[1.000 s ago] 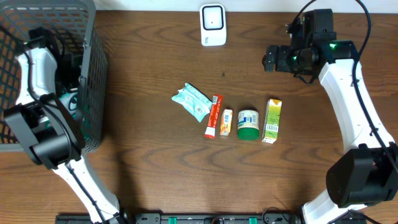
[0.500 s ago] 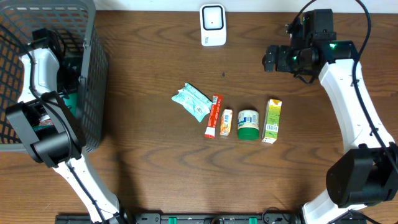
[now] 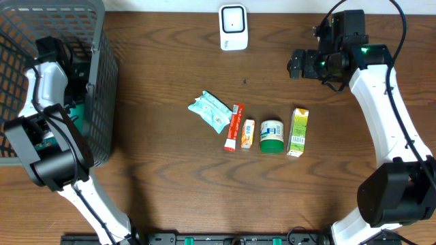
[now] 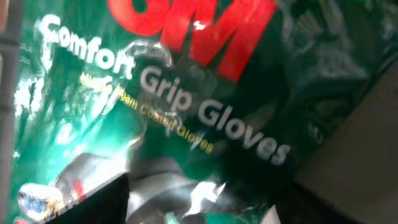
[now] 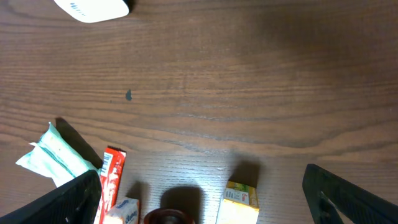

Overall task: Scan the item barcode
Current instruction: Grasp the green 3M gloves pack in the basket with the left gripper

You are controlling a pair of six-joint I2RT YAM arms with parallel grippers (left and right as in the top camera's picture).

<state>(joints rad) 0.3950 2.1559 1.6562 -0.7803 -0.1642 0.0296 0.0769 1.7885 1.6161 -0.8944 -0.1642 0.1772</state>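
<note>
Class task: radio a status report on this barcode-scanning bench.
Left pincer inside dark mesh basket, at glossy green glove packet, jaws unclear. Right pincer open above wooden table. Nothing blocks white scanner.

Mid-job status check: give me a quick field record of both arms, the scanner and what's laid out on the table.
left arm: reaching into the basket; its wrist camera is close over a green gloves packet; grip unclear
right gripper: open, empty, above the table, to the right of the scanner
scanner: far edge, centre, nothing presented to it
table row, left to right: teal packet, red tube, small box, green jar, yellow-green carton
</note>
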